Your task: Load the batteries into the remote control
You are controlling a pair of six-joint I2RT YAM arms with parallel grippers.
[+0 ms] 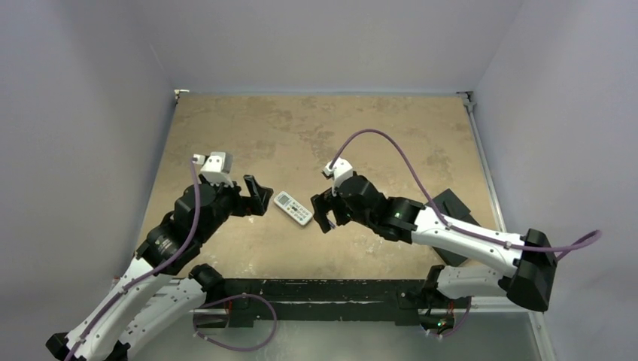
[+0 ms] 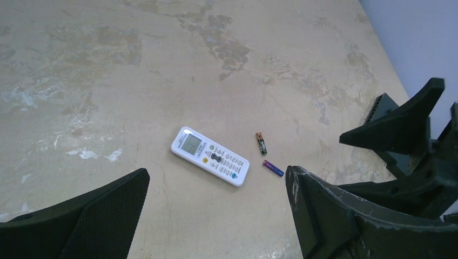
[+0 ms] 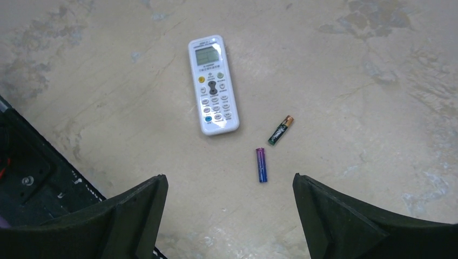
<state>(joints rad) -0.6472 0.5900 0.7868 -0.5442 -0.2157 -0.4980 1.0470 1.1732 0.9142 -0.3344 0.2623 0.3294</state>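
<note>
The white remote control lies buttons up on the table between my two grippers; it also shows as remote control and remote control. Two batteries lie loose beside its button end: a dark one with a brassy tip and a purple one. My left gripper stands open just left of the remote, holding nothing. My right gripper hangs open above the table, the purple battery just ahead of its fingertips. The top view does not show the dark battery.
A flat black slab lies at the right, partly under my right arm. The right gripper's black fingers rise at the right of the left wrist view. Grey walls close the table on three sides.
</note>
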